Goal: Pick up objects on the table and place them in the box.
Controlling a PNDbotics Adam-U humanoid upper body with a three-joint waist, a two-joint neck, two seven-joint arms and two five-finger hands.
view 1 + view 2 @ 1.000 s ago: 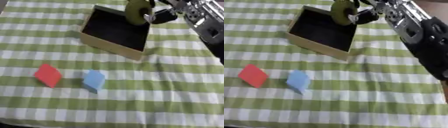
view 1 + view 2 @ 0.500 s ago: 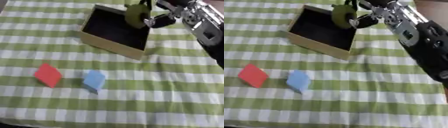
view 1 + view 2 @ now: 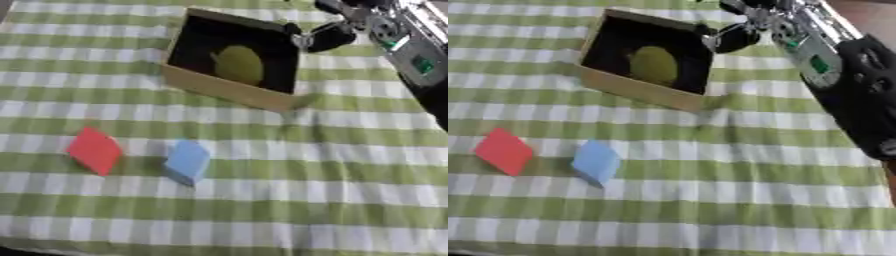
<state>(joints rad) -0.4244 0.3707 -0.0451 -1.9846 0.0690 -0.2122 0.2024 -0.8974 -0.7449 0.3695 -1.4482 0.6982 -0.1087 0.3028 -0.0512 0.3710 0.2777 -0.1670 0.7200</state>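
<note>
Left eye view — two blocks (image 3: 94, 149) (image 3: 188, 160)

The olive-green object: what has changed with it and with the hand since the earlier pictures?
The right hand has let go of the olive-green object, which dropped from above the far rim to the inside of the box. The hand now holds nothing, near the box's far right corner. The red block and blue block stayed in place.

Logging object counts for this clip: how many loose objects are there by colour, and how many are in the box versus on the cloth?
Olive-green object: 1, inside the box
Red block: 1, on the checked cloth
Blue block: 1, on the cloth beside the red one
Total: 3 objects, 1 in the box, 2 on the cloth
</note>
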